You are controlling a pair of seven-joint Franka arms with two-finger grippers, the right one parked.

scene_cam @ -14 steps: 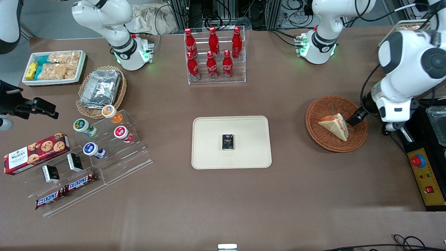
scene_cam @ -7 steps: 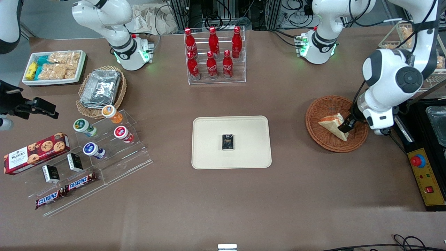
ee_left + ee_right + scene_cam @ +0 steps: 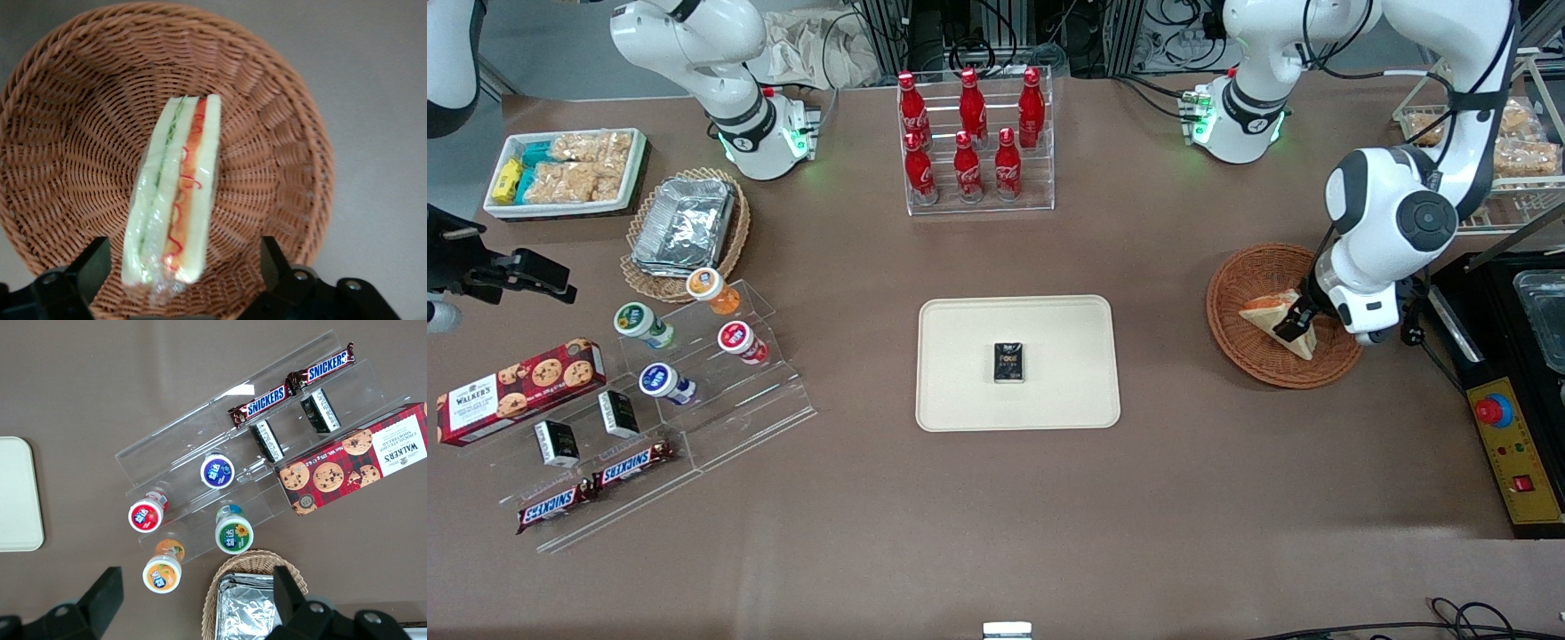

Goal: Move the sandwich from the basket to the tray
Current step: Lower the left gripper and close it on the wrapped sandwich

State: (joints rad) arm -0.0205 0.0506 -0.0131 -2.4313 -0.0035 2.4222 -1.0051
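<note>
None of the transfer is done yet: the sandwich [image 3: 1279, 322] lies in the reddish-brown wicker basket [image 3: 1254, 276], toward the working arm's end of the table, well apart from the cream tray [image 3: 960, 404].

Gripper [image 3: 183, 277]: low over the basket. In the wrist view its two fingers [image 3: 90, 263] stand spread wide, one on each side of the sandwich's [image 3: 175, 200] near end, with wicker [image 3: 267, 133] showing between each finger and the bread. No contact visible; it holds nothing.

Sandwich: rests on edge, wrapped in clear film, the red and green filling layers facing up toward the wrist camera. Its long axis runs between the fingers, so the jaws appear lined up across its thickness.

Tray: sits mid-table, nearer the front camera than the rack of red cola bottles [image 3: 969, 142]. A small black packet [image 3: 1008, 363] lies near its centre; bare tray surface remains around it.

Judgement: approach phase nearly complete. Left to do: close on the wedge, lift clear of the basket rim, carry across to the tray, set down beside the black packet, release. The film wrap looks slippery and the bread soft, so grip force may matter.
</note>
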